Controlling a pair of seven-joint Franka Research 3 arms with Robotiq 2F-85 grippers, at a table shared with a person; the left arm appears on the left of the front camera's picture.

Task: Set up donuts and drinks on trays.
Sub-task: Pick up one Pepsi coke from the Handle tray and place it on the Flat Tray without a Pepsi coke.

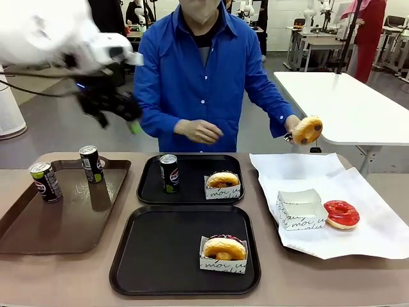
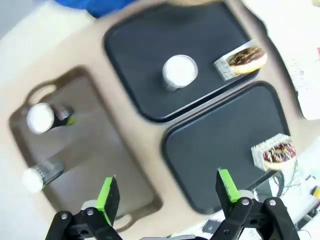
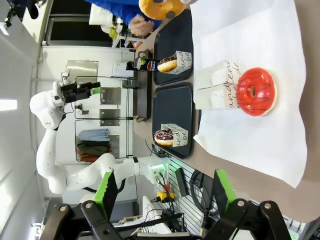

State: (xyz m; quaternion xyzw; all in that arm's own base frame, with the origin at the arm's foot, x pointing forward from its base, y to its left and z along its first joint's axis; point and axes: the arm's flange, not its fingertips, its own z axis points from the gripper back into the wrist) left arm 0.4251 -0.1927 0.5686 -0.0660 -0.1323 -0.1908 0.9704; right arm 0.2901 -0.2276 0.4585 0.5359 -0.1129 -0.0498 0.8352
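White paper donut boxes [image 1: 223,191] bear black script starting "moi"; the rest is illegible. A slim black can [image 1: 169,173] with a round blue-red logo shares the far black square tray [image 1: 148,185] with one boxed donut [image 1: 223,179]; the near tray [image 1: 160,256] holds a second boxed donut [image 1: 223,248]. The left gripper [image 2: 167,184] hangs high above the worktop [image 1: 319,281], fingers spread; the right gripper [image 3: 164,184] is likewise spread.

- Left arm [image 1: 57,38]: motion-blurred, at 10 o'clock in the front view. The left gripper [image 1: 118,109] is a dark smear there, its jaws unreadable.
- Brown tray [image 1: 70,224]: cut off at 9 o'clock.
- White paper sheet [image 1: 377,236]: clipped at 3 o'clock.
- Held donut [image 3: 161,7]: top lost at 12 o'clock in the right wrist view. In the front view it covers most of the person's hand [image 1: 292,123].
- Cans [image 2: 47,117]: blurred, logos illegible.
- Boxes [image 1: 220,263]: script only partly legible.
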